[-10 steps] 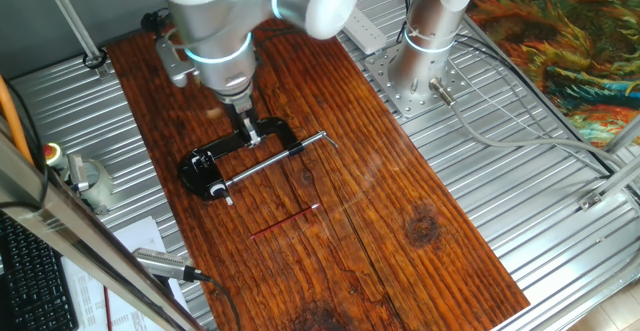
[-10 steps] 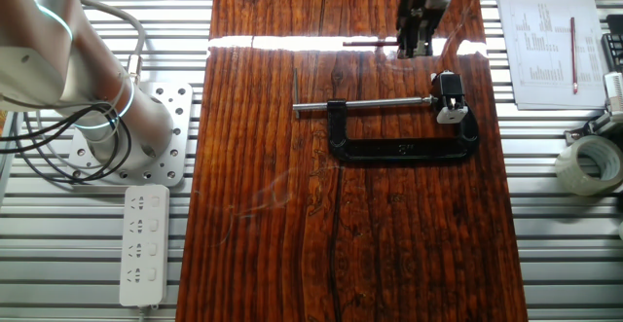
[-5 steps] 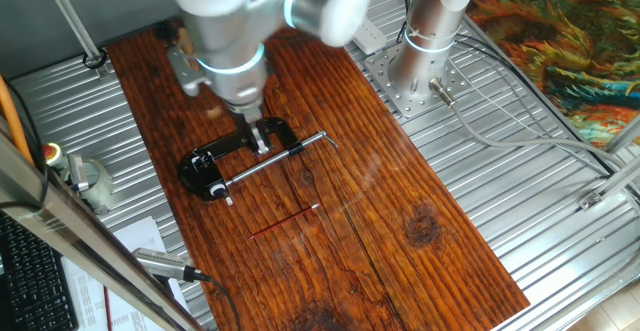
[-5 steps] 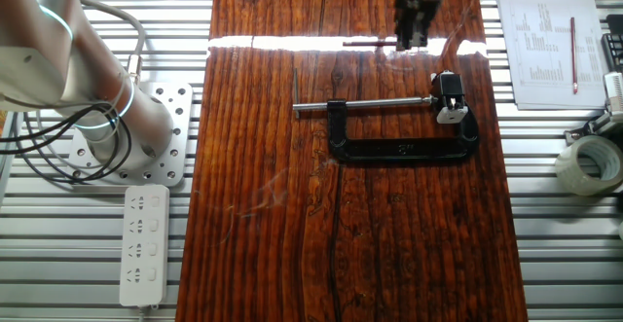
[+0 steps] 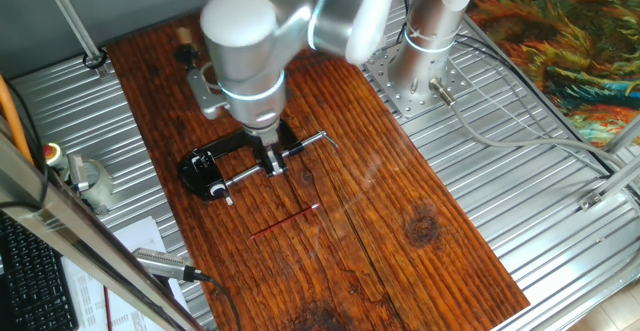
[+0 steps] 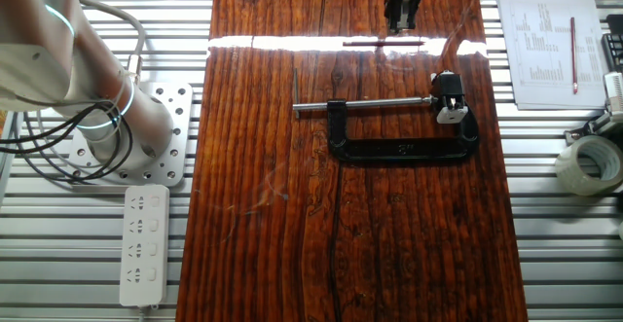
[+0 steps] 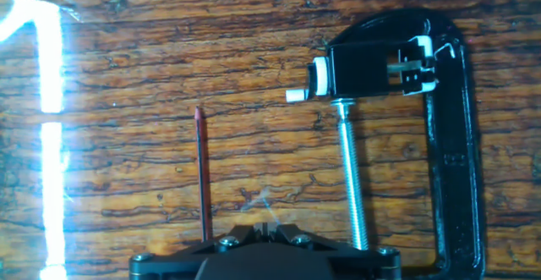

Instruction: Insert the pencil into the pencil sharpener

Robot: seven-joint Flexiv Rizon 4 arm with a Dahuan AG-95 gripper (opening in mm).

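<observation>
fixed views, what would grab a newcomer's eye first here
The big silver-white robot arm looms over the dark wooden board, its gripper hanging just above a black C-clamp with a long silver screw rod. Beside the clamp lies a thin red pencil, flat on the wood.

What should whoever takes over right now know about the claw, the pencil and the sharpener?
Claw: hovers over the board near the pencil, holding nothing; it is shut.
Pencil: lies flat on the board beside the clamp's screw rod, not gripped.
Sharpener: held in the black C-clamp.
Done: nothing yet.
Left: grasp the pencil, insert it into the sharpener.
</observation>
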